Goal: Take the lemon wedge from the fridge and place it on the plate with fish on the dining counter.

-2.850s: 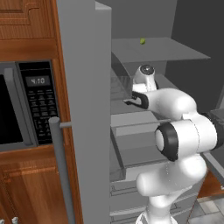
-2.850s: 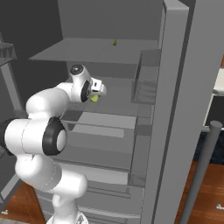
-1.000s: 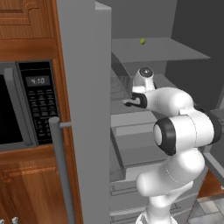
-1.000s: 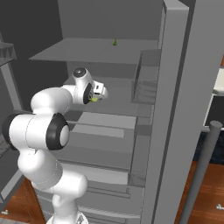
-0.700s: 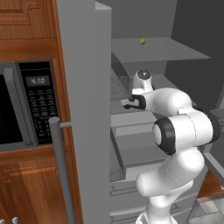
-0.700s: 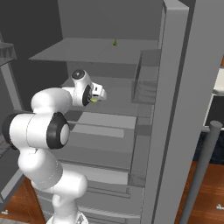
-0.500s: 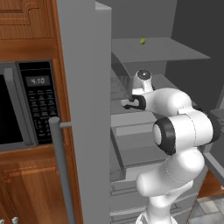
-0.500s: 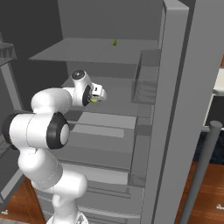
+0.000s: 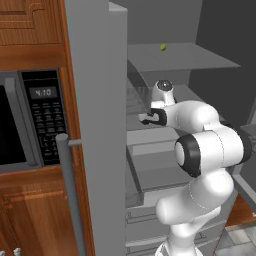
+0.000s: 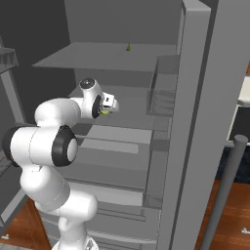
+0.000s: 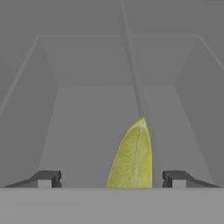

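The fridge (image 9: pixel 95 125) stands open, its grey door (image 10: pixel 195 122) beside the arm. My gripper (image 9: pixel 146 119) reaches in over the middle shelf (image 10: pixel 117 134). In the hand view the lemon wedge (image 11: pixel 133 157), yellow-green and pointed, lies on the shelf between my gripper's (image 11: pixel 109 178) two fingertips, nearer the right one. The jaws stand wide, with a gap on each side of the wedge. A sliver of the wedge (image 10: pixel 104 112) peeks out under the hand in the right base view. The plate and the dining counter are out of view.
A second small yellow-green piece (image 9: pixel 163 47) sits on the upper shelf (image 10: pixel 97 58). A black microwave (image 9: pixel 30 125) is set in brown wooden cabinets to the left of the fridge. Clear door bins (image 10: pixel 163 97) hang on the right door. Drawers (image 9: pixel 150 220) lie below.
The hand has edged slightly lower and deeper onto the middle shelf; the arm is otherwise nearly still.
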Tool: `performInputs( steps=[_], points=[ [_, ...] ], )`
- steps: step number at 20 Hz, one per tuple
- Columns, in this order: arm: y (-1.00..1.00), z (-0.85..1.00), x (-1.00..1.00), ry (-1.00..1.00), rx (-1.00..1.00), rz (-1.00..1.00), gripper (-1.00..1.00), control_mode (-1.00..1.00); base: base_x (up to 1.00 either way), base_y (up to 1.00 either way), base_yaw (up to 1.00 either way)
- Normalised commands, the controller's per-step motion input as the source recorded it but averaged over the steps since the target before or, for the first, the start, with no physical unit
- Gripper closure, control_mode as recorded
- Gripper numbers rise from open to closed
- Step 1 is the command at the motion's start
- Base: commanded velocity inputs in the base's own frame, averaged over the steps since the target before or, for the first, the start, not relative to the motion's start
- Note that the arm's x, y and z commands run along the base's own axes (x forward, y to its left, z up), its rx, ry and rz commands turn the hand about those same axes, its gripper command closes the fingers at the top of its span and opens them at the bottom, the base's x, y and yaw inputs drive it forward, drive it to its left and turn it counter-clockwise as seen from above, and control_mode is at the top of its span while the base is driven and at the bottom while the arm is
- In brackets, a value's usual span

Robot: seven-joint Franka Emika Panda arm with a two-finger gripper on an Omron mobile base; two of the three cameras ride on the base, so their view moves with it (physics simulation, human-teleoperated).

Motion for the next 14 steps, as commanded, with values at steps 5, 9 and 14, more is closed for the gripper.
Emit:
performInputs(
  steps=[5, 9, 14],
  points=[
    [0.0, 0.0, 0.0, 0.0, 0.0, 0.0, 1.0, -1.0, 0.0, 0.0, 0.0],
    [0.0, 0.0, 0.0, 0.0, 0.0, 0.0, 1.0, -1.0, 0.0, 0.0, 0.0],
    [0.0, 0.0, 0.0, 0.0, 0.0, 0.0, 1.0, -1.0, 0.0, 0.0, 0.0]
  ],
)
